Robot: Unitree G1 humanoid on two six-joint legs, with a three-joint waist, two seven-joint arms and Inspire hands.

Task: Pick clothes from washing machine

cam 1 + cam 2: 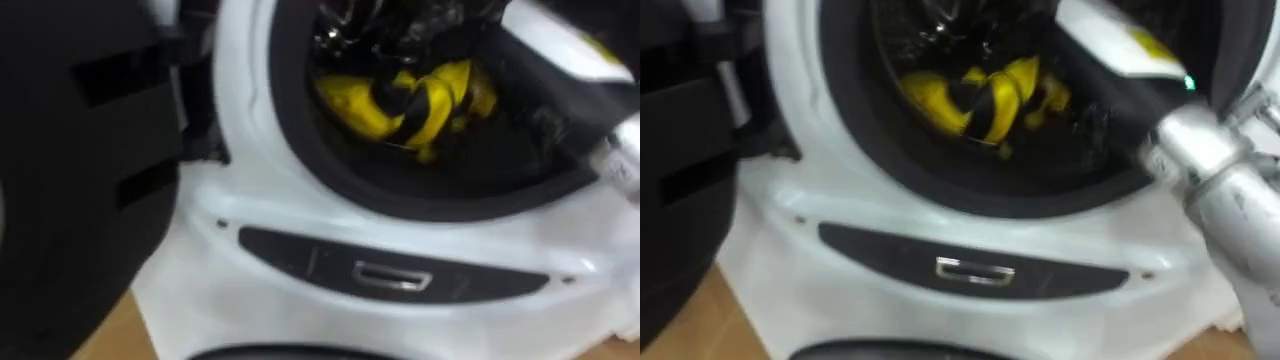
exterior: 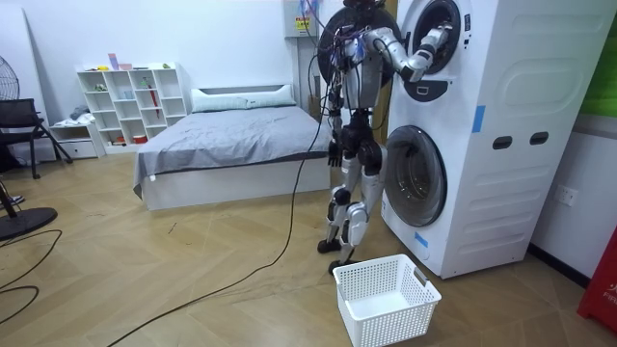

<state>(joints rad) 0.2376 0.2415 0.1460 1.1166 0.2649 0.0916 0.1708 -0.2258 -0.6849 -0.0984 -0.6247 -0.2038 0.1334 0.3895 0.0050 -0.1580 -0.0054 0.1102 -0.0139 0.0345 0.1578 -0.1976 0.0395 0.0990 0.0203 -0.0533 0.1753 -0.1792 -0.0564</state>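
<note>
Yellow cloth (image 1: 365, 105): I'm seeing it lying bunched in the upper drum (image 1: 295, 90), low in the opening and just behind the middle of the lower rim. Its long axis is running across, left to right.
Right hand (image 1: 392, 72): it's reaching in from the upper right and is above and to the right of the bunch. A dark band is crossing the yellow, and I cannot tell whether that is the hand closing on the cloth or a stripe in it.
Nearer arm: I'm judging the right one, since the cloth is lying near it inside the drum.
Next move: I'm expecting a lift up and back over the dark rim seal, toward the robot.
Machine front: a dark strip (image 1: 400, 275) with a small metal handle is running under the opening. A dark panel (image 1: 70, 170), probably the open door, is standing at the left edge.
Room: the robot is standing upright, facing the stacked white machines (image 2: 501, 125). A white basket (image 2: 386, 301) is sitting on the wood floor just beside its feet. A bed (image 2: 231, 140) and a white shelf (image 2: 130, 96) are standing well apart.
</note>
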